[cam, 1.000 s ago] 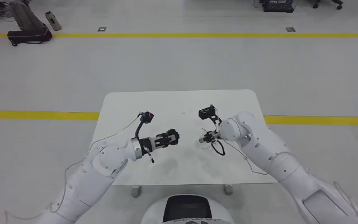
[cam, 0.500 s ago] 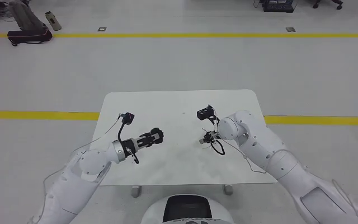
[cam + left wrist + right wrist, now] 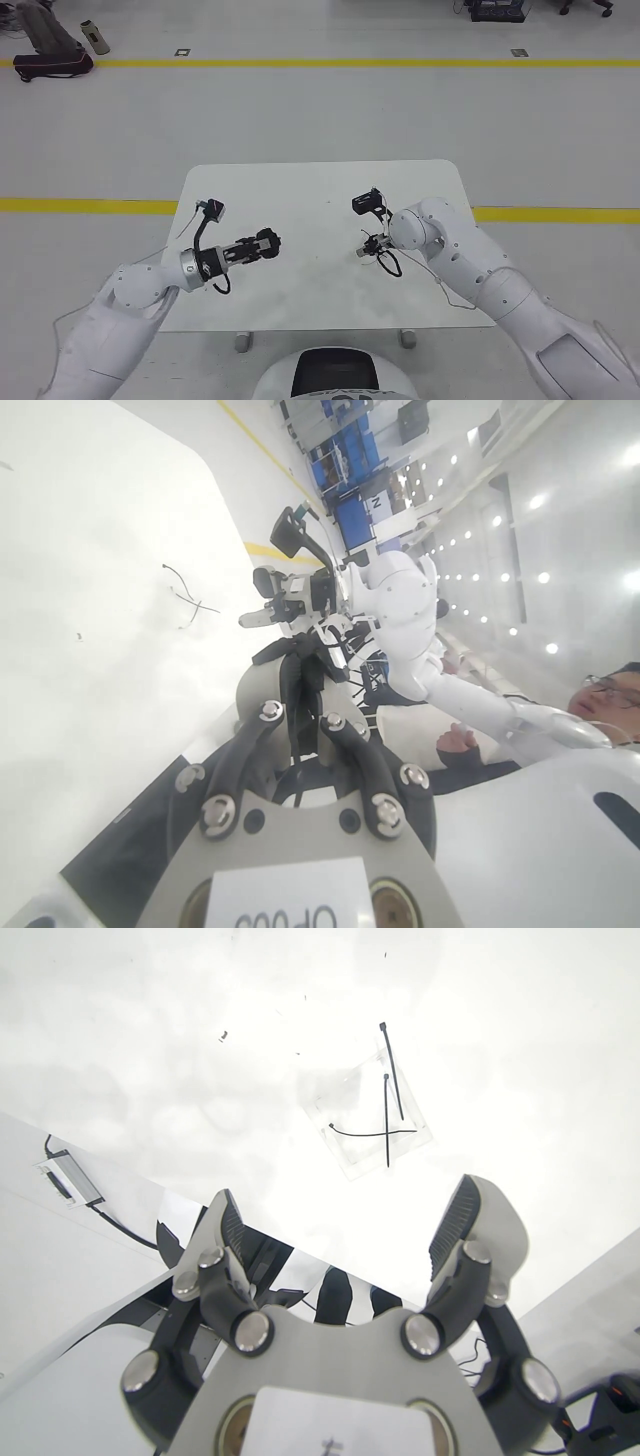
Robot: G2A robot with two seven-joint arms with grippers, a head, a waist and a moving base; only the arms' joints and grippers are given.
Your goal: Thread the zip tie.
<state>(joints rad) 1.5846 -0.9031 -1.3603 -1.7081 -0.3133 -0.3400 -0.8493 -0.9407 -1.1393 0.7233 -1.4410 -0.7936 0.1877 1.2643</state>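
Observation:
Several black zip ties (image 3: pixel 389 1114) lie crossed on a clear square sheet (image 3: pixel 350 1093) on the white table (image 3: pixel 320 180); they also appear as thin black strands, the zip ties (image 3: pixel 190 600), in the left wrist view. My right gripper (image 3: pixel 347 1193) hangs open above the table, short of the sheet, with nothing between its fingers; it also appears as the right gripper (image 3: pixel 363 249) (image 3: pixel 250 619). My left gripper (image 3: pixel 268 241) (image 3: pixel 300 665) is over the table's left half. It is shut on a black zip tie whose thin tail (image 3: pixel 298 760) runs back between the fingers.
The table's near edge runs close behind the right gripper in its wrist view. A few small black specks (image 3: pixel 223 1034) dot the tabletop. Open white tabletop separates the two grippers.
My left arm has drawn back to the left, away from the right gripper, its gripper still shut. The right arm has barely moved.

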